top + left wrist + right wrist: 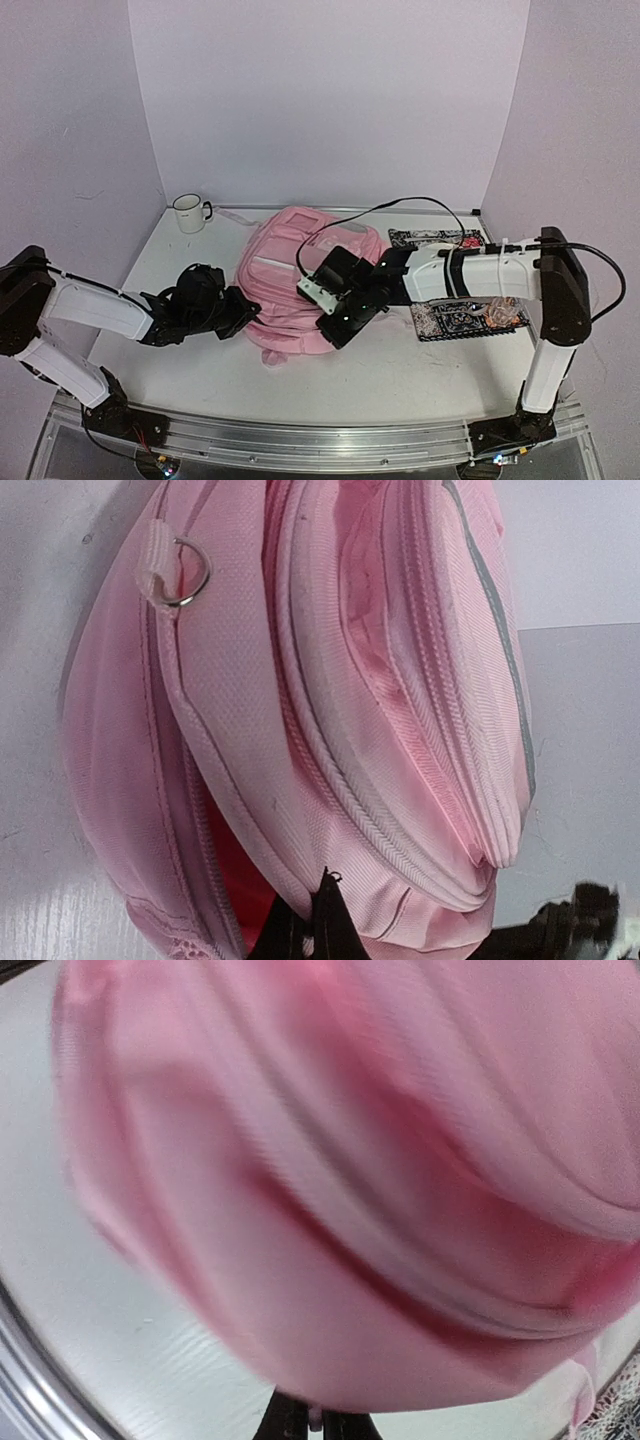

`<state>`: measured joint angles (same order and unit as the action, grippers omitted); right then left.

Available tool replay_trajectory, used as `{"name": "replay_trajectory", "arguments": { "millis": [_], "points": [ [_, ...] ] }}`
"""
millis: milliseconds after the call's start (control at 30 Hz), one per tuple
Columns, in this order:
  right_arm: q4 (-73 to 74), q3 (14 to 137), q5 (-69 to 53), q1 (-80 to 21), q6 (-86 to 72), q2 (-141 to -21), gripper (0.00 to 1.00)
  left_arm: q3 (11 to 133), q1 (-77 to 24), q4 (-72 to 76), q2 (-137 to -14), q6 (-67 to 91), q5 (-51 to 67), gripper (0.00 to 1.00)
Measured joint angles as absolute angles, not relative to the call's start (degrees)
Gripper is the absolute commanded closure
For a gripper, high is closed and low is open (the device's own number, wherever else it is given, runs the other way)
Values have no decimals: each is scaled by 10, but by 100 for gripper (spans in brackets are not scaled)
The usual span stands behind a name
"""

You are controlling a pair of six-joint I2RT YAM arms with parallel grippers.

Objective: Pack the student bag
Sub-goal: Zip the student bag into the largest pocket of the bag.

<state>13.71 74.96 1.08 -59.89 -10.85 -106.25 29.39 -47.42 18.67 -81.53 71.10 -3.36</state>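
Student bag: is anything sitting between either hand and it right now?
Nothing visible does. The left hand is shut on the student bag at its left side, and the right hand is shut on its right side. The mug stands apart at the back left.

White table (400, 372), student bag (285, 268) ctr, mug (187, 212) rear L, patterned flat items (455, 322) R

The left hand (318, 920) is pinched on the near seam of the student bag (300, 710); a metal ring (186, 575) sits far ahead, leftward.
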Motion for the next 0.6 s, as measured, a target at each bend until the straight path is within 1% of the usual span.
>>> {"name": "replay_trajectory", "arguments": {
  "millis": [100,233,300,333,400,433,467,567,600],
  "points": [
    [150,799,-3,-633,-124,-1081,100,294,-485,207,-827,725,-47,100],
    [165,849,-21,-648,-136,-1114,97,294,-497,219,-848,737,-65,100],
    [167,869,-35,-651,-143,-1134,94,294,-499,222,-853,740,-74,96],
    [167,876,-40,-653,-146,-1141,93,294,-499,222,-854,740,-78,93],
    [166,881,-44,-656,-150,-1149,87,293,-499,225,-853,740,-84,84],
    [165,882,-46,-657,-151,-1149,80,291,-499,226,-851,740,-86,76],
    [164,882,-47,-658,-150,-1150,76,288,-500,229,-846,740,-88,70],
    [149,883,-47,-660,-149,-1149,70,266,-506,231,-813,729,-89,56],
    [146,882,-46,-661,-147,-1148,69,258,-509,231,-798,724,-90,53]
  ]
}}
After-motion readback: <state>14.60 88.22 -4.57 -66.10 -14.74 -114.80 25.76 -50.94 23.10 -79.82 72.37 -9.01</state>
